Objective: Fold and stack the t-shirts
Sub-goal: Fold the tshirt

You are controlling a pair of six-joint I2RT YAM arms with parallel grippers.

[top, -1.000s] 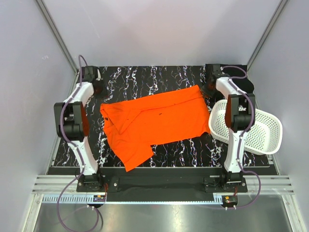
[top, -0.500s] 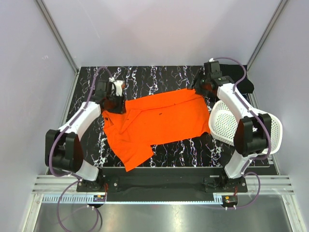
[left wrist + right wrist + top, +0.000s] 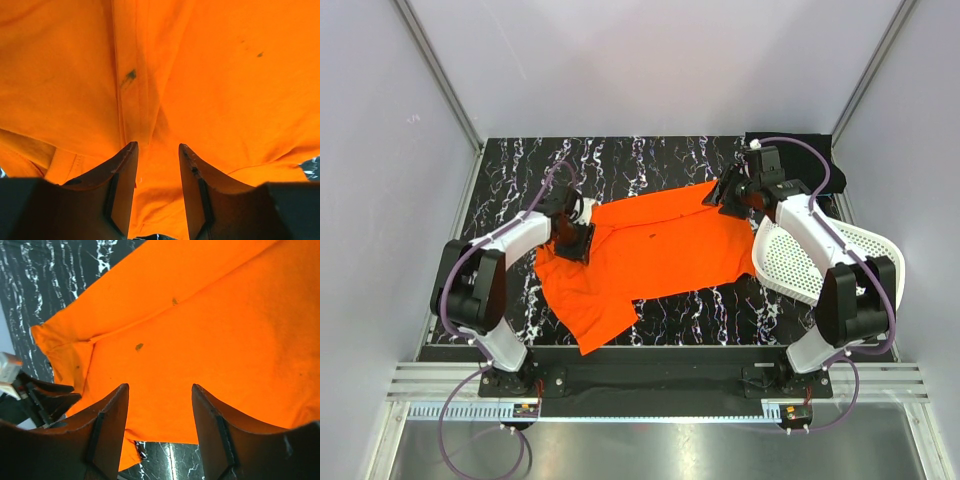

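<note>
The left gripper (image 3: 575, 242) hangs over the left end of the orange t-shirt (image 3: 660, 250), fingers apart and gripping nothing. The shirt lies spread, slightly askew, across the middle of the black marbled worktop (image 3: 650, 160). The right gripper (image 3: 725, 193) is at the shirt's far right corner, likewise apart and empty. A white basket (image 3: 880, 245) sits rightmost, and the black t-shirt (image 3: 817, 150) lies behind it.
</note>
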